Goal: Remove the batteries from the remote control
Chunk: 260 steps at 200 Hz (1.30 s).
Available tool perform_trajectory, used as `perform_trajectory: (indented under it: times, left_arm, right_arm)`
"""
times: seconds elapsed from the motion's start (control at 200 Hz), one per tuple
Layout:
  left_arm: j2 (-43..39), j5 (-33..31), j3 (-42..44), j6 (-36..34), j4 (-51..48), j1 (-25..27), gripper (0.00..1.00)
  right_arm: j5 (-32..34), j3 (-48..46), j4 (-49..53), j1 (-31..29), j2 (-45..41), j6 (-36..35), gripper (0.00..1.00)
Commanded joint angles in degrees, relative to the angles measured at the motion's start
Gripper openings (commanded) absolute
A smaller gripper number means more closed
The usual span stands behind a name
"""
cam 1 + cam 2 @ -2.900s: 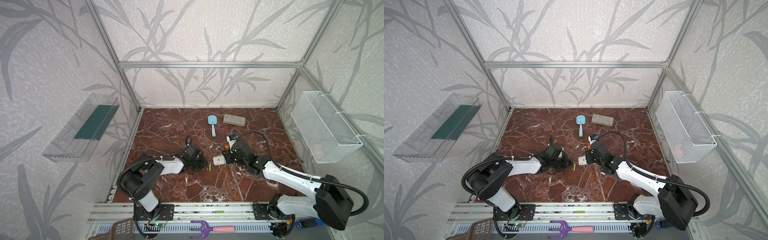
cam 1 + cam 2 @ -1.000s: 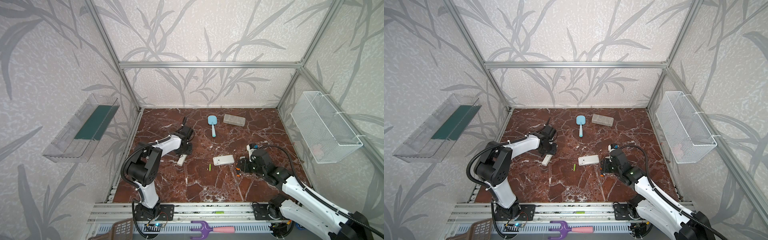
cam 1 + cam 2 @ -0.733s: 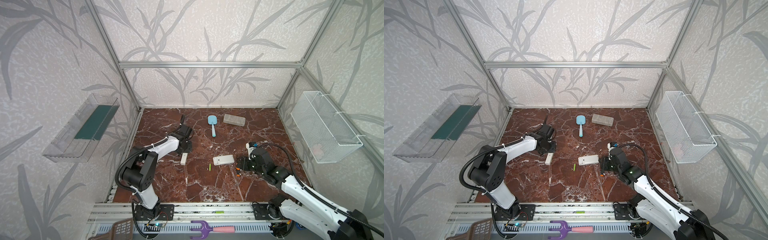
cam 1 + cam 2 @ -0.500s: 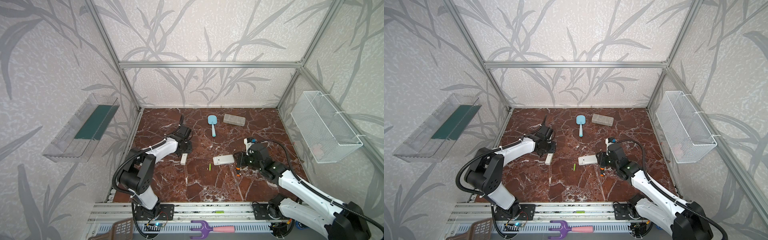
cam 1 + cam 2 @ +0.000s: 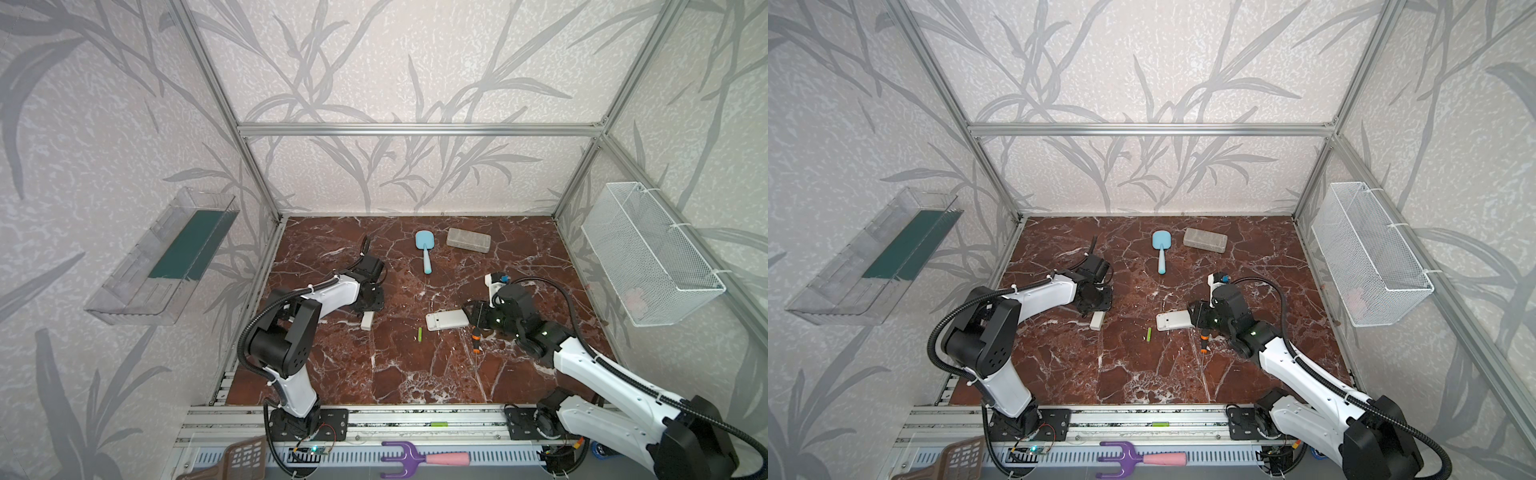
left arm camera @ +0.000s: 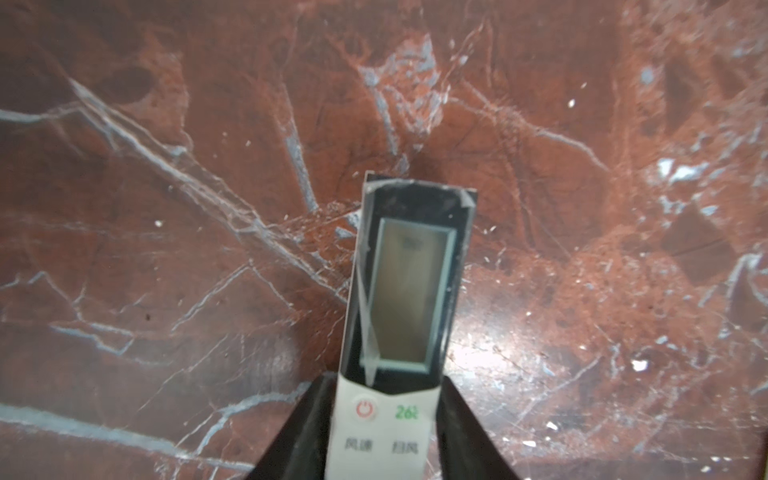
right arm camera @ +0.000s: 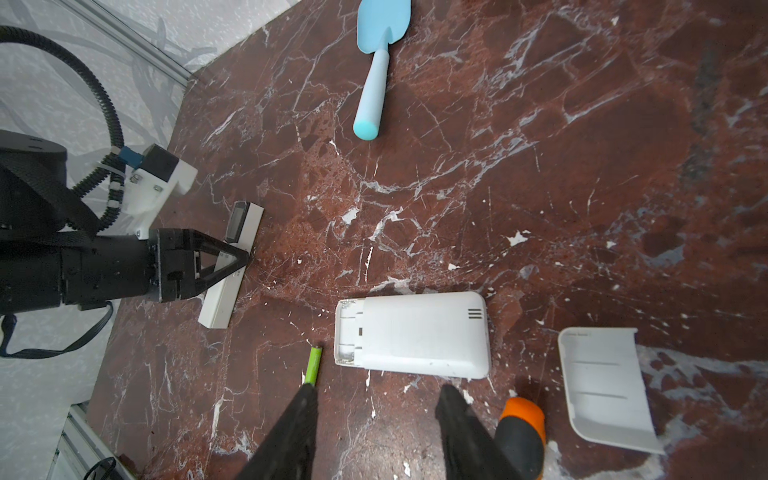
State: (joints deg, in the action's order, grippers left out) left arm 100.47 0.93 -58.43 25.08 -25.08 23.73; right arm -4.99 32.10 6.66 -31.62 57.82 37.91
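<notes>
A wide white remote (image 7: 411, 334) lies back up in mid-floor in both top views (image 5: 446, 320) (image 5: 1173, 321), its battery compartment uncovered at one end. One lime-green battery (image 7: 312, 365) lies loose beside that end (image 5: 419, 334) (image 5: 1148, 334). My right gripper (image 7: 378, 399) hovers open just short of the remote (image 5: 471, 318), holding nothing, at the end away from the battery. My left gripper (image 6: 384, 415) is closing on a slim white remote (image 6: 399, 291) with a screen, which lies on the floor at the left (image 5: 367, 321) (image 5: 1096, 320).
The white battery cover (image 7: 602, 382) and an orange-and-black screwdriver (image 7: 521, 428) lie right beside my right gripper. A blue scoop (image 5: 424, 245) and a grey case (image 5: 468, 240) sit at the back. A wire basket (image 5: 648, 249) hangs on the right wall, a clear tray (image 5: 166, 257) on the left.
My right gripper has moved slightly right, to the wide remote's end. My left gripper has come forward over the slim remote and is closing on it.
</notes>
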Motion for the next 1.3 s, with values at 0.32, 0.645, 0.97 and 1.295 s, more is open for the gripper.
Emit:
perform_trajectory:
  times: [0.32,0.645,0.97,1.295]
  left_arm:
    - [-5.3,0.7,1.9,0.0,1.1,-0.3,0.15]
    - [-17.9,20.1,12.8,5.6,21.6,-0.3,0.07]
    - [-22.0,36.1,19.2,8.5,38.9,0.2,0.04]
    - [-21.3,50.0,22.2,11.4,54.5,-0.2,0.01]
  right_arm:
    - [0.5,1.0,-2.2,-0.3,0.7,0.7,0.49]
    - [3.4,4.0,-8.7,-0.2,3.1,1.1,0.48]
    - [-8.4,12.1,-25.9,2.3,18.6,13.8,0.35]
    - [-16.9,19.8,-35.7,2.1,30.2,22.2,0.36]
